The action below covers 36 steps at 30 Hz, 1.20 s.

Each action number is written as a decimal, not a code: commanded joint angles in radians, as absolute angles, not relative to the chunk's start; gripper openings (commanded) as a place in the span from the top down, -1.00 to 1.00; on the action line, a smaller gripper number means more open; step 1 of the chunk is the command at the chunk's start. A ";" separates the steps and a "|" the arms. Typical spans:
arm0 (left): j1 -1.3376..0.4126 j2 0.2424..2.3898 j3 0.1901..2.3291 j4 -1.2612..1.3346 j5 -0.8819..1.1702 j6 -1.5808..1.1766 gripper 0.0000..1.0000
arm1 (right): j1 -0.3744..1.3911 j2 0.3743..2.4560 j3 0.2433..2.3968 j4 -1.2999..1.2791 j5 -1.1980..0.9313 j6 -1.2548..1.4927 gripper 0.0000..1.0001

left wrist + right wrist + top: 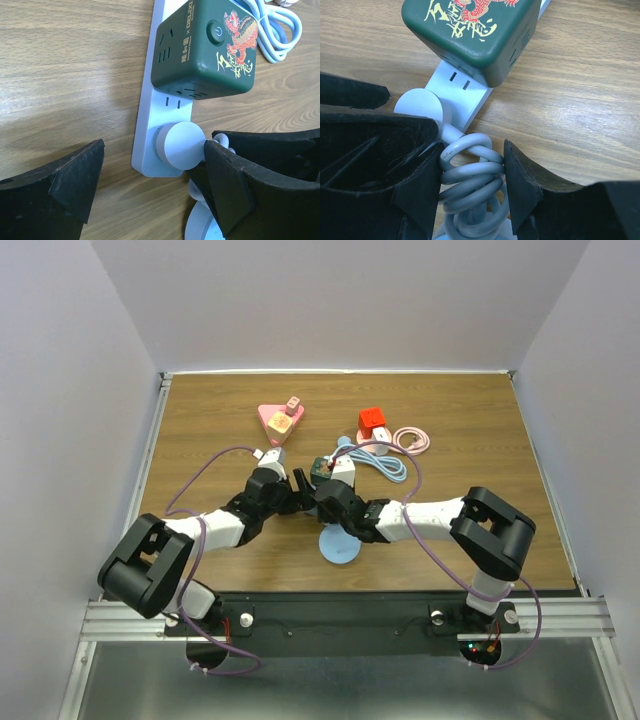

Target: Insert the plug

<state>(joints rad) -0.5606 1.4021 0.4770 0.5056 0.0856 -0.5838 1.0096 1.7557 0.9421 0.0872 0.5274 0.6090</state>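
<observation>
Wood table (200, 420), bearing white strip (150, 130) with green cube (200, 50) seated on it. Left claw (152, 150) spread wide at strip's end. Right claw (472, 150) clamped on coiled cord (472, 175). Round plug (182, 145) on strip's end socket, beside cube.

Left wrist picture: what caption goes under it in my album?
Open left gripper straddles the round white plug on the power strip beside a green adapter.

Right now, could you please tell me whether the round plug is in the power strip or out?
In, it appears: the round plug sits against the power strip's end socket, no prongs showing.
</observation>
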 commanded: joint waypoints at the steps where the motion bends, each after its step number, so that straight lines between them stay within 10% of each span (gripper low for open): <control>1: -0.560 1.382 0.431 0.502 0.069 -0.589 -0.79 | 1.020 1.781 0.951 0.058 0.557 0.641 0.99; 16: -0.560 1.414 0.403 0.557 0.078 -0.607 0.36 | 1.019 1.756 0.885 0.038 0.537 0.666 0.99; 36: -0.586 1.485 0.351 0.565 0.086 -0.597 0.70 | 1.023 1.744 0.844 0.005 0.485 0.667 0.99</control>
